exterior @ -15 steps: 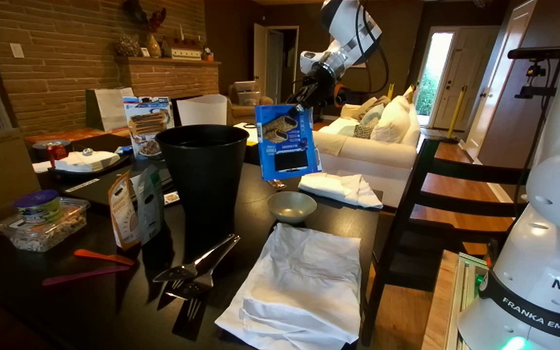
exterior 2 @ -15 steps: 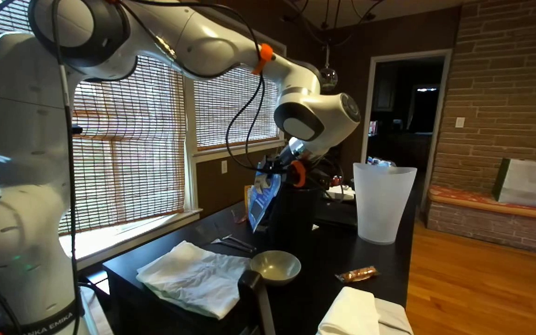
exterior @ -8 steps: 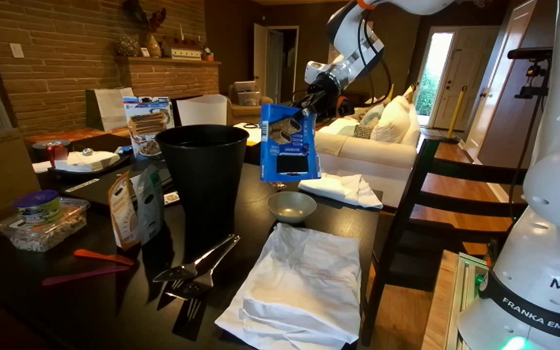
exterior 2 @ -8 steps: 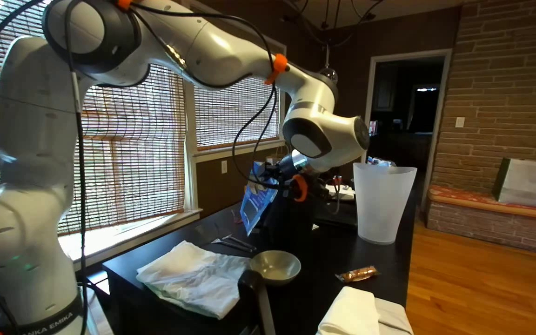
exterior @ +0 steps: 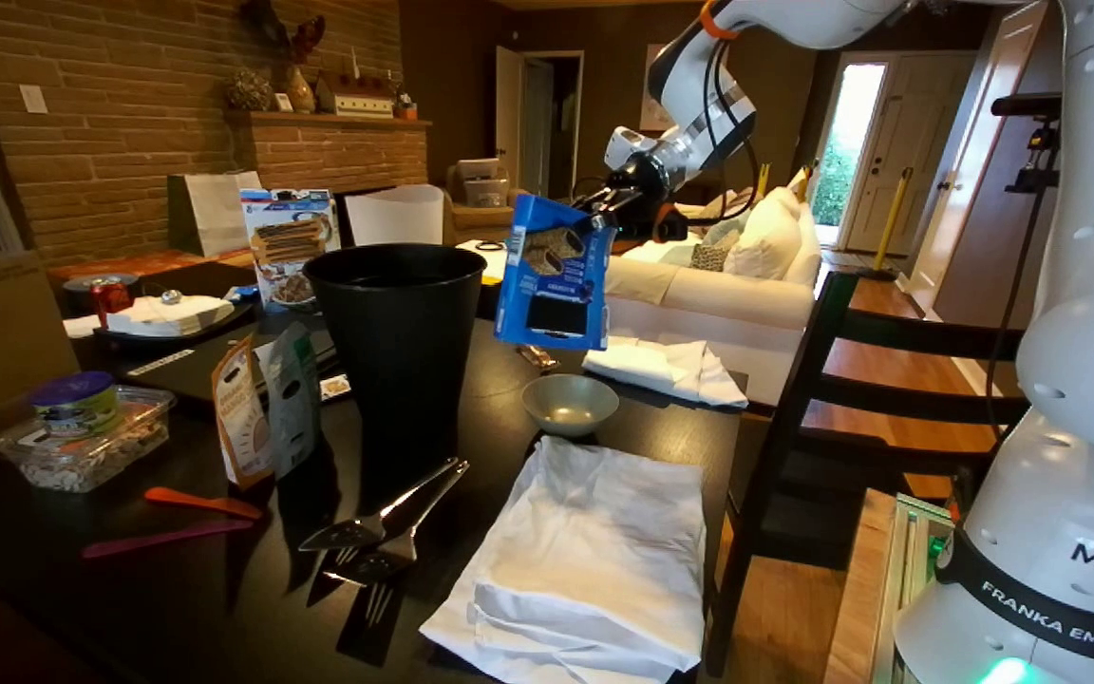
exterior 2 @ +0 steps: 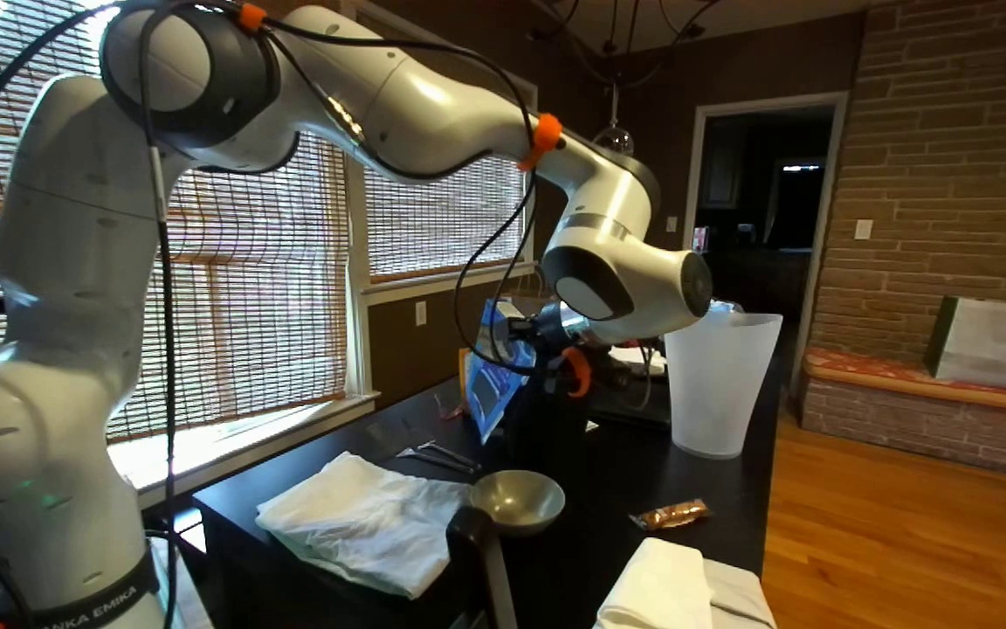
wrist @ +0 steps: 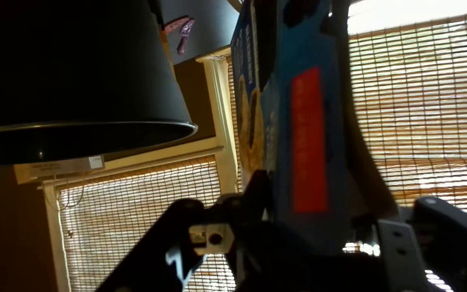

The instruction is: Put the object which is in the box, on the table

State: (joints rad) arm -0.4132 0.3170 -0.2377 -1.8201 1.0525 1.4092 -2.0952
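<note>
The bright-blue box (exterior: pixel 552 275) hangs in the air above the table (exterior: pixel 509 380), tilted, its picture side with a dark window showing. It also shows partly in an exterior view (exterior 2: pixel 494 384). In the wrist view the box (wrist: pixel 284 121) is close up, with a red strip on its narrow side. My gripper (exterior: pixel 596 217) is shut on the box near its upper edge; it also shows in the wrist view (wrist: pixel 314 202), with box between the fingers. What is inside the box is hidden.
A tall black bin (exterior: pixel 395 342) stands beside the held box. A bowl (exterior: pixel 570 404), a white cloth (exterior: pixel 594 551) and a wrapped bar (exterior 2: pixel 671 515) lie on the table. A frosted bin (exterior 2: pixel 720 384), servers (exterior: pixel 386 532) and pouches (exterior: pixel 241 413) stand or lie around. A chair (exterior: pixel 889 380) is at the edge.
The gripper has shifted and its wrist has leveled out. The box stays held and has swung a little, its lower end moving toward the black bin in an exterior view.
</note>
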